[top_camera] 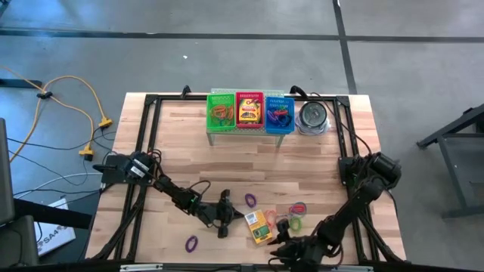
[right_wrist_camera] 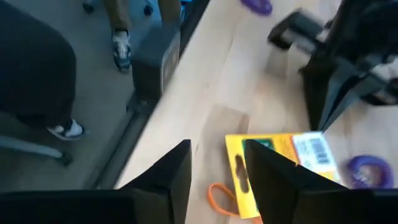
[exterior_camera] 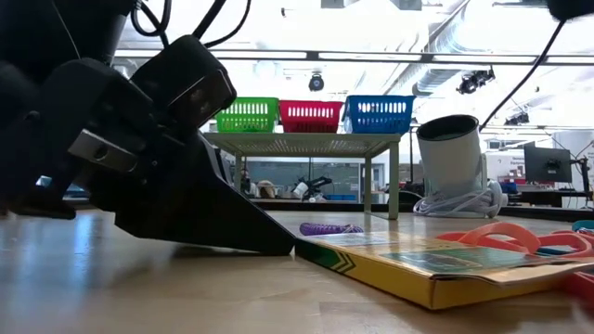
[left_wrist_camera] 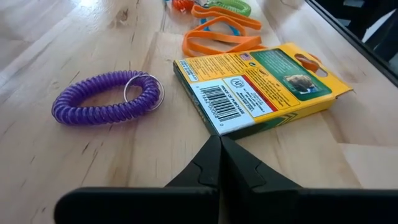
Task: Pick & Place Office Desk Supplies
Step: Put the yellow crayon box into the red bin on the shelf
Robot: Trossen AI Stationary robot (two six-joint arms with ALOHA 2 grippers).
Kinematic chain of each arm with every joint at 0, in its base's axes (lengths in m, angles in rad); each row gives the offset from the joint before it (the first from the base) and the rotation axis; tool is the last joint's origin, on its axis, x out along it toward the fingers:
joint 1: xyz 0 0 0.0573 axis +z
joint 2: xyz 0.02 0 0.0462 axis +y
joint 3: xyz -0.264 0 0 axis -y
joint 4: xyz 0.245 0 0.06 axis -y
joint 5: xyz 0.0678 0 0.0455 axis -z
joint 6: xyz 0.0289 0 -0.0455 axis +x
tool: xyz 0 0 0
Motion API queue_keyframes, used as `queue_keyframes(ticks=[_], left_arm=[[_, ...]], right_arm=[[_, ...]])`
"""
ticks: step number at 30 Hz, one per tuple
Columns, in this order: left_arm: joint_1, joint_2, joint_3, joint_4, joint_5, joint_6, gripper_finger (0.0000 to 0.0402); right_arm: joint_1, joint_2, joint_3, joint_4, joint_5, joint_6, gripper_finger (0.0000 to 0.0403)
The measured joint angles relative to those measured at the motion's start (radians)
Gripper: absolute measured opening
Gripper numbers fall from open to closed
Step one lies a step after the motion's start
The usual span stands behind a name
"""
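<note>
A flat yellow-and-green crayon box point(top_camera: 259, 225) point(left_wrist_camera: 261, 84) point(exterior_camera: 418, 264) lies flat on the table near its near edge. My left gripper point(top_camera: 237, 217) point(left_wrist_camera: 221, 140) point(exterior_camera: 290, 245) is shut, low on the table at the box's left end. A purple coil loop point(left_wrist_camera: 109, 98) point(top_camera: 250, 199) lies just beyond it, and orange and green bands point(left_wrist_camera: 217, 37) point(top_camera: 296, 215) lie past the box. My right gripper point(top_camera: 281, 242) point(right_wrist_camera: 217, 148) is open above the table's near edge, right of the box point(right_wrist_camera: 280, 155), touching nothing. My left gripper's shut fingertips point(left_wrist_camera: 222, 144) meet the crayon box at the lower edge of its barcode end point(left_wrist_camera: 219, 129), the end toward the table's left. They come nearly level from the left, low over the wood. The box lies flat on the table.
Green point(top_camera: 221, 112), red point(top_camera: 249, 112) and blue point(top_camera: 279, 113) baskets stand on a small rack at the far edge, a white lamp-like device point(top_camera: 312, 117) beside them. Another purple loop point(top_camera: 191, 243) lies near the near edge. A person's legs point(right_wrist_camera: 118, 37) stand beyond the table's near side.
</note>
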State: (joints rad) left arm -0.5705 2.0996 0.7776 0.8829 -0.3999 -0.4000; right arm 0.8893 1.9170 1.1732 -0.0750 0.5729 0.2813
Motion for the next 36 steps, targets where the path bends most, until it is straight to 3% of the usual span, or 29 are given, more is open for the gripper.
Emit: queue_keyframes(ticks=[19, 23, 32, 36], left_arm=[[-0.029, -0.001, 0.001, 0.002, 0.014, -0.023, 0.0001], [-0.029, -0.001, 0.001, 0.004, 0.015, -0.020, 0.0001], [-0.029, -0.001, 0.001, 0.007, 0.013, -0.019, 0.0001], [-0.032, -0.001, 0.001, 0.007, 0.009, -0.021, 0.0001]], right_arm=[[-0.061, 0.018, 0.000, 0.074, -0.274, 0.063, 0.0125], [-0.072, 0.017, 0.000, 0.075, -0.393, 0.115, 0.0126], [-0.118, 0.017, 0.004, 0.143, -0.367, 0.097, 0.0126], [-0.118, 0.017, 0.080, 0.072, -0.352, 0.019, 0.0126]])
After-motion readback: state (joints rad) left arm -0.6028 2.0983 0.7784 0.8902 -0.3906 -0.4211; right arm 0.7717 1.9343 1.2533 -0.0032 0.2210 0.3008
